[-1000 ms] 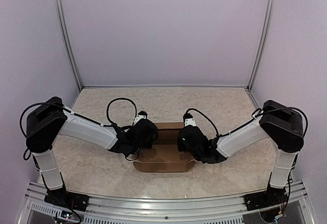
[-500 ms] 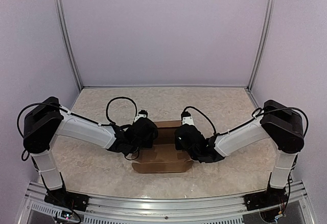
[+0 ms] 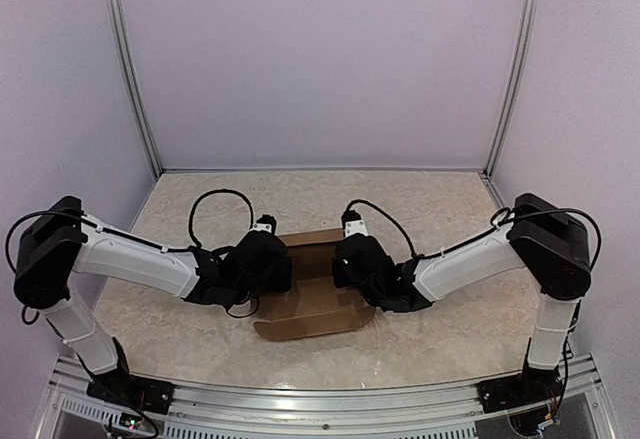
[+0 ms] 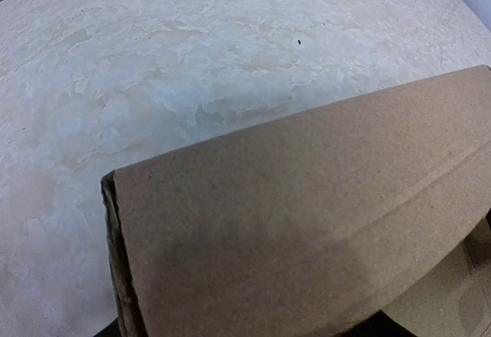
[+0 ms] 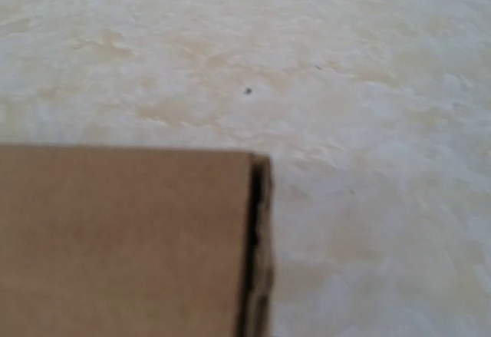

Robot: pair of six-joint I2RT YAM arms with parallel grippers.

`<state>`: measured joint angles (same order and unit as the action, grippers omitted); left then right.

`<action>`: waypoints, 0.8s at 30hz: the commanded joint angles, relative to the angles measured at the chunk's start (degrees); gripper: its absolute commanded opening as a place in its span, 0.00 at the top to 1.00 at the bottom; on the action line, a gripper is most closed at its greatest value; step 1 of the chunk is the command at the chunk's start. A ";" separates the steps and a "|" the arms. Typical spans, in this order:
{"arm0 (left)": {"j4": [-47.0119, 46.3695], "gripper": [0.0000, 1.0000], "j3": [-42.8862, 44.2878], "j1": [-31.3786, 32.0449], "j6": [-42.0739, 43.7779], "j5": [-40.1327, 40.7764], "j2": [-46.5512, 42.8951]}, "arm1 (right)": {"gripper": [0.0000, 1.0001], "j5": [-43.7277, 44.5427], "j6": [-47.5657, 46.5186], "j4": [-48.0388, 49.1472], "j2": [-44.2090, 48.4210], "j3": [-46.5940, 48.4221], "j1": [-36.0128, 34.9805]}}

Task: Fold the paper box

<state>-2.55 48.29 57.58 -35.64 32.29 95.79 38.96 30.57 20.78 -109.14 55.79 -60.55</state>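
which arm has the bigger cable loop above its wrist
The left arm: its black cable curls into a tall round loop, while the right arm's lies in a low, flat arc.

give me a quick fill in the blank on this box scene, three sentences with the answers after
The box is plain ____ cardboard.
It lies on the ____ between the left arm and the right arm.
In the right wrist view, the box fills the lower ____ corner.
Missing words: brown; table; left.

Paper box (image 4: pixel 307 222): matt brown cardboard, slightly fibrous. Table (image 4: pixel 153 84): pale mottled, stone-like, perhaps faint sheen.
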 commanded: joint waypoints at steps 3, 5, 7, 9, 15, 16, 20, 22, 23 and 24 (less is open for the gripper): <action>2.34 0.34 -3.82 0.12 2.53 -3.33 -7.10 | 1.00 -4.18 -4.75 3.71 -1.45 1.33 1.62; 2.37 0.34 -5.19 0.12 4.04 -4.52 -9.33 | 1.00 -5.17 -5.79 4.10 -1.74 1.19 2.14; 2.37 0.29 -6.37 0.25 5.50 -5.62 -12.03 | 1.00 -6.62 -6.83 5.10 -2.07 0.88 2.62; 4.12 0.26 -7.15 0.24 6.57 -6.60 -14.26 | 1.00 -8.46 -7.90 6.33 -2.44 0.60 3.12; 9.89 0.26 -7.12 -0.33 8.67 -7.39 -20.80 | 1.00 -15.17 -11.94 11.06 -3.36 -0.93 4.43; 10.12 0.26 -7.22 -0.58 9.22 -7.68 -21.95 | 1.00 -16.94 -12.82 12.12 -3.49 -1.36 4.69; 10.26 0.26 -6.99 -2.38 11.31 -9.74 -25.64 | 1.00 -23.98 -15.60 15.87 -4.37 -2.66 5.54; 9.55 0.29 -6.98 -4.25 12.52 -12.09 -26.97 | 1.00 -27.41 -18.54 22.37 -4.62 -5.52 5.61; 9.00 0.31 -7.05 -5.39 12.82 -13.49 -27.46 | 1.00 -28.57 -19.98 26.05 -4.72 -7.07 5.62; 8.14 0.33 -7.14 -6.89 13.15 -15.26 -28.05 | 1.00 -29.53 -21.15 29.19 -5.02 -8.43 5.66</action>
<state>5.82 41.76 54.37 -25.52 22.52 69.63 17.39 15.46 36.84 -112.40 52.34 -55.33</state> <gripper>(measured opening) 0.701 0.022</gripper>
